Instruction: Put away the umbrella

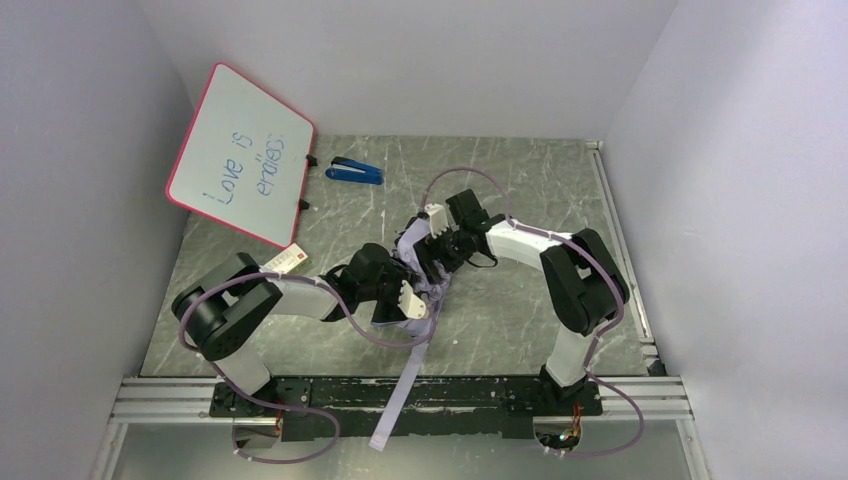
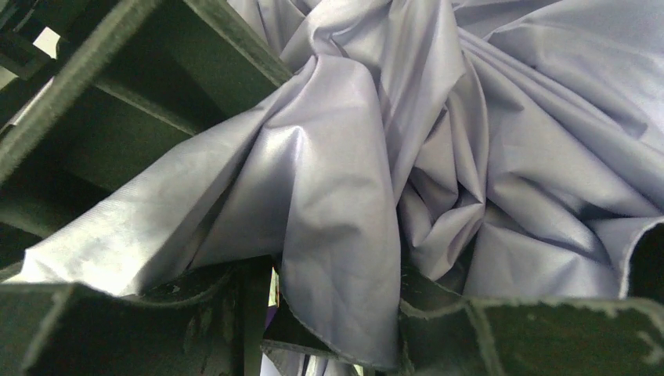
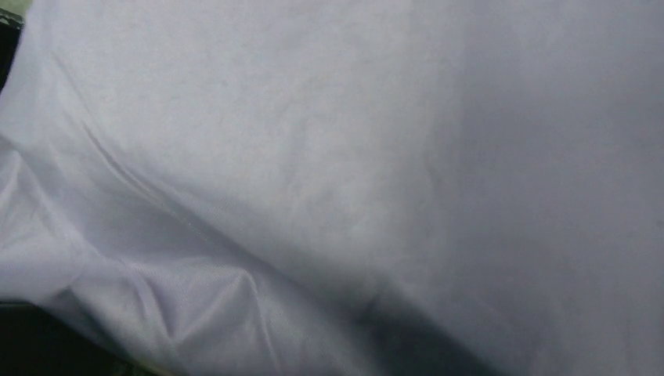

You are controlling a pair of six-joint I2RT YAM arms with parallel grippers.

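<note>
The umbrella (image 1: 412, 250) is a crumpled lilac bundle in the middle of the table, pressed between both arms. My left gripper (image 1: 405, 295) meets it from the near left. In the left wrist view, folds of the umbrella (image 2: 470, 117) fill the frame and one fold drops between the black fingers (image 2: 117, 329), with the left gripper (image 2: 337, 313) shut on it. My right gripper (image 1: 432, 240) presses in from the far right with its jaws spread wide. In its wrist view, the umbrella's fabric (image 3: 313, 157) covers everything and hides the fingers. A long lilac strip (image 1: 400, 390) trails from the bundle over the front rail.
A whiteboard (image 1: 240, 155) with a pink rim leans at the back left. A blue stapler-like object (image 1: 356, 171) lies beside it. A small white and red tag (image 1: 288, 260) sits near the left arm. Aluminium rails (image 1: 150, 400) edge the front, and grey walls close in both sides.
</note>
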